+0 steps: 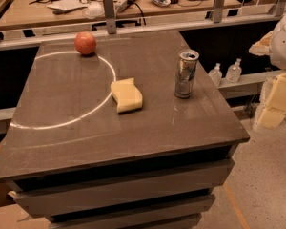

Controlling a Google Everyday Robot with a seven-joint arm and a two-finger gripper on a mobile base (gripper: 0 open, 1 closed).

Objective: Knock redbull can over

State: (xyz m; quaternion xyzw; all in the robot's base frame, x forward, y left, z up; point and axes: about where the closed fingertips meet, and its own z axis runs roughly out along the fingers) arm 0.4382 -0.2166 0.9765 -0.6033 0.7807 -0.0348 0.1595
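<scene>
The redbull can stands upright near the right edge of the brown table. It is slim and silver with blue patches, and its shiny top faces up. My arm shows as pale blocky shapes at the right edge of the view. The gripper is there, off the table, well to the right of the can and above table height, not touching it.
A yellow sponge lies at the table's middle, left of the can. A red apple sits at the back left. A white ring is marked on the tabletop. Two small bottles stand on a ledge behind the right edge. A cluttered desk is beyond the rail.
</scene>
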